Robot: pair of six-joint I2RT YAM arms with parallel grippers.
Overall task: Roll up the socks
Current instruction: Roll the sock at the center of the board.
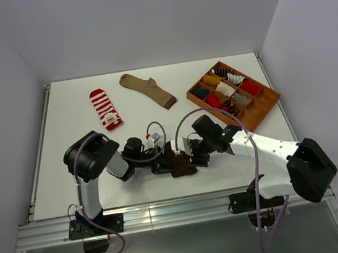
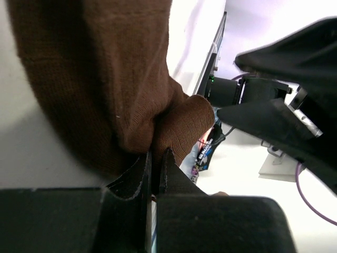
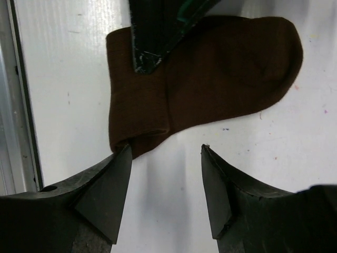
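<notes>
left claw point(image 2: 157, 158) pinching brown sock point(image 2: 105, 79), right claw point(image 3: 166, 150) spread wide

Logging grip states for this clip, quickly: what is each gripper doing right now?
Left gripper: closed, pinching a fold of the brown sock.
Right gripper: open, holding nothing.

Left arm point(image 1: 92, 158): elbow raised and folded, forearm reaching right toward centre.
Left claw point(image 2: 156, 158): fingers pressed nearly together, pinching a fold of the brown sock point(image 2: 105, 68).
Right arm point(image 1: 272, 150): elbow out at far right, forearm stretched left toward centre, wrist low.
Right claw point(image 3: 166, 150): fingers spread wide, nothing between them, tips just beside the left claw.
</notes>
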